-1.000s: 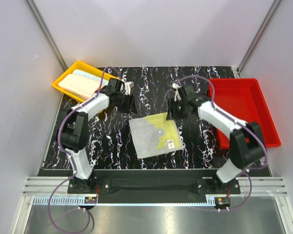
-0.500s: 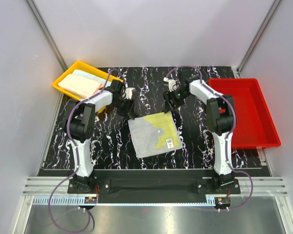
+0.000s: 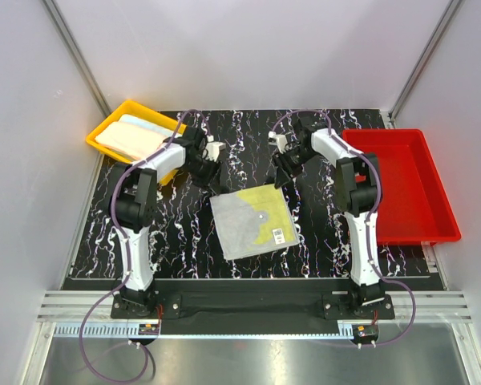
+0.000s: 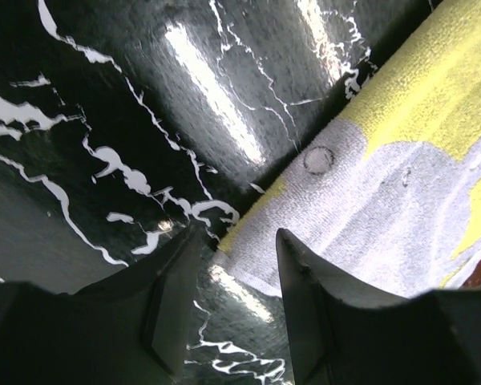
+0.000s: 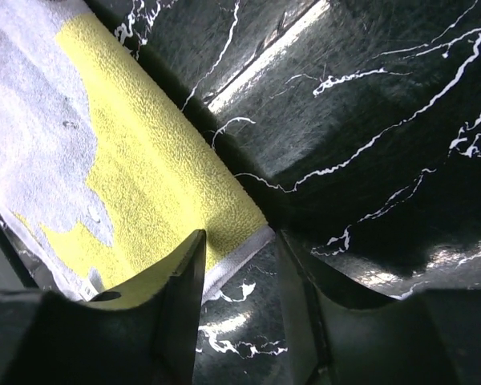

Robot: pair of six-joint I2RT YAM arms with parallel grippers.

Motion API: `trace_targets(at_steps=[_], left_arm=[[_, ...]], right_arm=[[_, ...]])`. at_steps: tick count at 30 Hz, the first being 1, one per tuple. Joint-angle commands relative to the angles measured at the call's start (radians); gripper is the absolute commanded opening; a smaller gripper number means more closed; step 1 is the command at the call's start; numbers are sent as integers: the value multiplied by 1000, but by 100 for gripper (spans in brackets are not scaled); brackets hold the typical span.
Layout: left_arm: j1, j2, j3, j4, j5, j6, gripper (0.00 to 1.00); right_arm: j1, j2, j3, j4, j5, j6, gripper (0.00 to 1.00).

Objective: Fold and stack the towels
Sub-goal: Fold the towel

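Note:
A grey and yellow towel (image 3: 252,222) lies folded flat on the black marble table (image 3: 176,233), near the middle. My left gripper (image 3: 211,181) is open just beyond the towel's far left corner (image 4: 232,237), which sits between its fingertips (image 4: 301,265). My right gripper (image 3: 278,178) is open at the far right corner (image 5: 252,237), its fingers (image 5: 180,273) straddling the white hem. Folded pale towels (image 3: 128,136) are stacked in the yellow tray (image 3: 100,128) at the far left.
A red tray (image 3: 405,184) sits on the right side of the table. Grey walls with metal posts close in the back and sides. A black rail runs along the near edge by the arm bases.
Both arms have stretched out toward the far side of the table. The grippers have come down to the towel's far corners, and the towel still lies flat.

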Motion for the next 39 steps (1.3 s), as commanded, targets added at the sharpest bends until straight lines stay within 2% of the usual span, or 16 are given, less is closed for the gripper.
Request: trace_targets(at_steps=[1,7,13,14,17,18,21,25,26,28,30,31,34,39], left_arm=[[10,49,56,-68,35,74,48],[11,82,68,-86,89,92,48],[14,85,74,-117,104,125,48],[14,89,71,-122,106,128,48],[18,95,66,-134,107,145,48],[18,92,63,-134,109,148,48],[18,79,45,-122,115,157,48],[18,73,40,-114,133,171,47],[18,78,42,-111,149,171,46],[18,88,48,-109,167,172,36],[16,105,56,-114,184,172,23],[18,111,75,-122,190,175,11],[18,135,124,-145,189,160,0],[18,150,272,-185,133,138,0]], right_arm=[[-13,34,77,-65,-64,-78,46],[-14,106,192,-196,-112,-158,47],[-13,148,255,-243,-110,-185,43],[-13,149,256,-247,-109,-194,35],[-13,149,257,-257,-110,-210,21],[-13,148,255,-256,-110,-216,11],[-13,138,235,-237,-89,-216,0],[-20,112,192,-181,-71,-194,0],[-23,106,175,-176,-74,-187,0],[-25,92,154,-142,-72,-182,0],[-26,69,123,-119,-64,-173,0],[-29,63,117,-107,-63,-170,0],[-37,43,112,-90,-46,-159,0],[-54,-30,91,29,63,-83,0]])
